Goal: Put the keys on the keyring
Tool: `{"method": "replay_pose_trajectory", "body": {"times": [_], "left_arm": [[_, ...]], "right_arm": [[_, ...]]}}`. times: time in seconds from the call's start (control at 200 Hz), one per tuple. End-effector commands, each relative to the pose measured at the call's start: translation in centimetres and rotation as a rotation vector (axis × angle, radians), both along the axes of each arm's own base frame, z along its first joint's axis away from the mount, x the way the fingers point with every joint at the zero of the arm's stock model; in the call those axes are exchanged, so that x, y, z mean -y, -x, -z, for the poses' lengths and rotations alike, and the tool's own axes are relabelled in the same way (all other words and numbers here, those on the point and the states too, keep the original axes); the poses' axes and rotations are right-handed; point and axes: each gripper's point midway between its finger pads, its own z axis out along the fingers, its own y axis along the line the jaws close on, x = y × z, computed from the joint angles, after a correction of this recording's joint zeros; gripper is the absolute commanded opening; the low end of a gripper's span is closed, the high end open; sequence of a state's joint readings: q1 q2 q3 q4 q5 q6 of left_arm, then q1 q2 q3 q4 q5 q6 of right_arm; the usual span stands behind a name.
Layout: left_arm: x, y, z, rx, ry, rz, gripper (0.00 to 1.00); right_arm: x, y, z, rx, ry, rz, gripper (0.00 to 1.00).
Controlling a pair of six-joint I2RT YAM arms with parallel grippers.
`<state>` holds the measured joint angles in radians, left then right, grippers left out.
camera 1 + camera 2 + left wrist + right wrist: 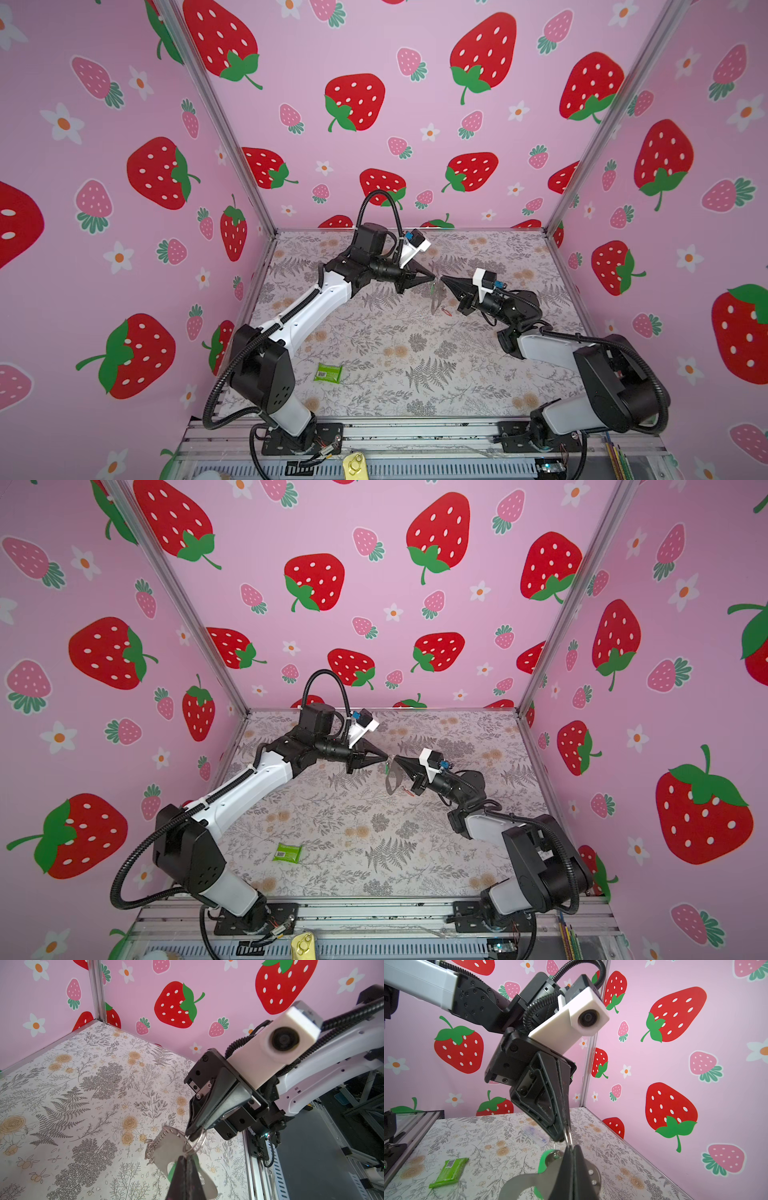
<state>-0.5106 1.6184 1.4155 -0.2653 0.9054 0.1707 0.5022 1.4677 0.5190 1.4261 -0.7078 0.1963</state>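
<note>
Left fingers (548, 1093) are pressed together, and their tips pinch a thin metal split ring (568, 1136). The right fingers (208, 1109) come from the opposite side, also closed with no gap, and they bite what looks like the same ring. The two tips almost touch each other, well above the surface (374, 395).

Below the ring hangs the keyring (517, 1185), a dull mauve strap loop; in a top view it dangles freely between both arms. The green key (543, 1162) sits just beside the ring, pressed close against the strap. I cannot tell if its small ring is already threaded through or only lies against it. The red key (446, 311) is apart, low beside the bottom of the strap, and seems to lie on the surface.

My judgement is that the step in hand is working the green key onto the split ring, with one arm holding and the other feeding. The next move calls for a very small turn of the ring along its coil, without either grip slipping. After this, one arm must let go to fetch the red key.
</note>
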Motion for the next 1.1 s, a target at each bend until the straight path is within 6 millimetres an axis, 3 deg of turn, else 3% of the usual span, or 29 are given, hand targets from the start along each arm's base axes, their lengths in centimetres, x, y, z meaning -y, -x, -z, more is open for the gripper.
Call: {"method": "replay_pose_trajectory", "body": {"times": [0.0, 0.505, 0.595, 0.64, 0.805, 1.09], "left_arm": [[1.1, 0.5, -0.7, 0.002, 0.022, 0.045, 0.0], [2.1, -0.9, -0.8, 0.136, -0.008, -0.056, 0.0], [2.5, -1.0, -0.9, 0.13, -0.004, -0.057, 0.05], [2.6, -1.1, -0.8, 0.125, -0.005, -0.059, 0.14], [2.3, -1.3, -0.8, 0.154, -0.016, -0.082, 0.23], [1.5, -0.9, -0.1, 0.181, -0.043, -0.074, 0.23]], "right_arm": [[0.8, 1.2, -3.7, 0.105, -0.135, -0.004, 0.0], [0.7, -0.4, -4.3, 0.019, -0.164, 0.063, 0.0], [0.7, -0.4, -4.5, 0.022, -0.163, 0.06, 0.0], [0.6, -0.4, -4.4, 0.018, -0.163, 0.059, 0.0], [0.7, -0.4, -4.4, 0.022, -0.16, 0.067, 0.0], [0.8, -0.3, -4.6, 0.039, -0.159, 0.074, 0.0]]}}
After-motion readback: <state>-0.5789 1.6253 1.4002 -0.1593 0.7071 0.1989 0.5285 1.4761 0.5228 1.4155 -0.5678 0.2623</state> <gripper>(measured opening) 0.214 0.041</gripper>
